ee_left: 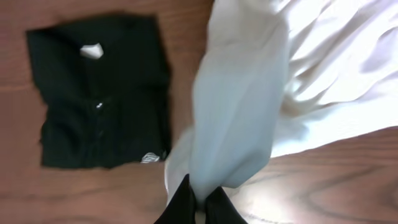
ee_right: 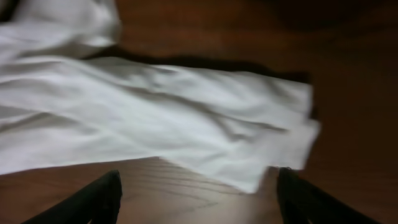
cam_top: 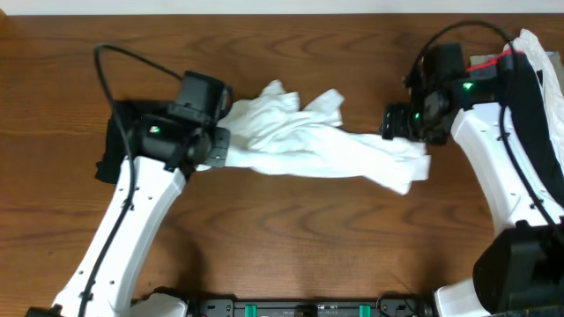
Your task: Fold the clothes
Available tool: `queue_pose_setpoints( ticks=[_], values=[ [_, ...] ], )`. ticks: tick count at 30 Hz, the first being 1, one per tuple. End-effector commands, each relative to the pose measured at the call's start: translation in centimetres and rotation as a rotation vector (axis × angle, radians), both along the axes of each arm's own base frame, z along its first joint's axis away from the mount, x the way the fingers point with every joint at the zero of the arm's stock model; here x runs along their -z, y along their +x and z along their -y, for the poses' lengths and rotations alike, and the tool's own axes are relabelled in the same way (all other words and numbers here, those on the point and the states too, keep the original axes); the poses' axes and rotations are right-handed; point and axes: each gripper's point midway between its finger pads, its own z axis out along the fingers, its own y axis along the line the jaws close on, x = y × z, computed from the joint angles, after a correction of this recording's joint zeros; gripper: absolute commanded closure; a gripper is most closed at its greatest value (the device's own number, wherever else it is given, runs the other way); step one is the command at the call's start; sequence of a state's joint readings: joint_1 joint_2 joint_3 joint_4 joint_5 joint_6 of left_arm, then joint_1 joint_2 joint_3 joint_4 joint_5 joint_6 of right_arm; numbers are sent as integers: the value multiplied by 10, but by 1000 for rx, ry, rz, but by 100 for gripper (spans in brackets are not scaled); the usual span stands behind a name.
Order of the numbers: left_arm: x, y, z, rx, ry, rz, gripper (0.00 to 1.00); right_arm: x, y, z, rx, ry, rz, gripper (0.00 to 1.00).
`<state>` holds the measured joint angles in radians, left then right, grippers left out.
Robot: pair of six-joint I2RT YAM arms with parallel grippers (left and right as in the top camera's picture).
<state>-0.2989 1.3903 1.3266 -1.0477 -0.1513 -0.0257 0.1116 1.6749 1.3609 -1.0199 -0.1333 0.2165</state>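
Note:
A white T-shirt (cam_top: pixel 326 145) lies bunched in a long band across the middle of the wooden table. My left gripper (cam_top: pixel 216 150) is at its left end. In the left wrist view that gripper (ee_left: pixel 199 202) is shut on a fold of the white T-shirt (ee_left: pixel 249 106). My right gripper (cam_top: pixel 392 125) hovers at the shirt's right end. In the right wrist view it (ee_right: pixel 199 193) stands open over bare wood, and the shirt's edge (ee_right: pixel 155 118) lies just beyond the fingers. A folded black garment (ee_left: pixel 99 99) lies flat to the left.
The black garment (cam_top: pixel 110 150) is partly hidden under my left arm. A heap of white and black cloth (cam_top: pixel 539 62) sits at the far right edge behind my right arm. Bare wood (cam_top: pixel 291 238) runs along the front of the table.

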Motion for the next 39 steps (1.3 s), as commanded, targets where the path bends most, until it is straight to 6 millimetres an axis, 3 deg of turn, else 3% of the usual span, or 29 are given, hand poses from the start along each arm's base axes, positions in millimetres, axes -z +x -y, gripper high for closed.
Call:
queue_pose_setpoints(
  ticks=[1,4,8,11,15,16,17,18,19,20,22,24,28,30,33,37,38,39],
  values=[
    [-4,-1,-9,-30,21,2,94,19,-12,4,30,-2,-45,23],
    [-4,-2,-10,-30,22,0,93,34,-26,-10,10,78,-94,30],
    [-4,-2,-10,-30,22,1,93,52,-47,-39,-34,222,-153,55],
    [-4,-2,-10,-30,22,1,93,70,-61,-57,-68,289,-173,55],
    [-4,-1,-9,-30,21,4,92,98,-65,-54,-5,256,-150,58],
    [-4,-1,-9,-30,21,4,92,101,-63,-54,-7,259,-133,52],
    [-4,-1,-9,-30,21,3,92,103,-63,-54,-8,260,-127,33],
    [-4,-1,-9,-30,21,3,92,105,-65,-53,-7,255,-130,23],
    [-4,-1,-9,-30,21,3,92,107,-66,-51,-4,242,-132,20],
    [-4,-1,-9,-29,21,3,92,109,-66,-48,0,222,-131,23],
    [-4,-1,-9,-29,20,3,92,112,-62,-38,12,163,-112,40],
    [-4,-1,-9,-29,20,4,92,115,-59,-29,23,112,-93,48],
    [-5,-1,-9,-29,20,5,92,119,-59,-21,29,61,-88,48],
    [-5,-1,-9,-29,20,5,92,123,-65,-21,4,50,-98,28],
    [-5,-1,-9,-29,20,5,92,131,-77,-18,-11,15,-122,27],
    [-5,0,-9,-29,20,6,92,140,-88,-9,-10,-53,-139,37],
    [-5,0,-9,-29,20,7,92,141,-89,-10,-12,-54,-139,42],
    [-5,0,-9,-29,20,7,92,142,-88,-10,-12,-56,-135,53]
  ],
)
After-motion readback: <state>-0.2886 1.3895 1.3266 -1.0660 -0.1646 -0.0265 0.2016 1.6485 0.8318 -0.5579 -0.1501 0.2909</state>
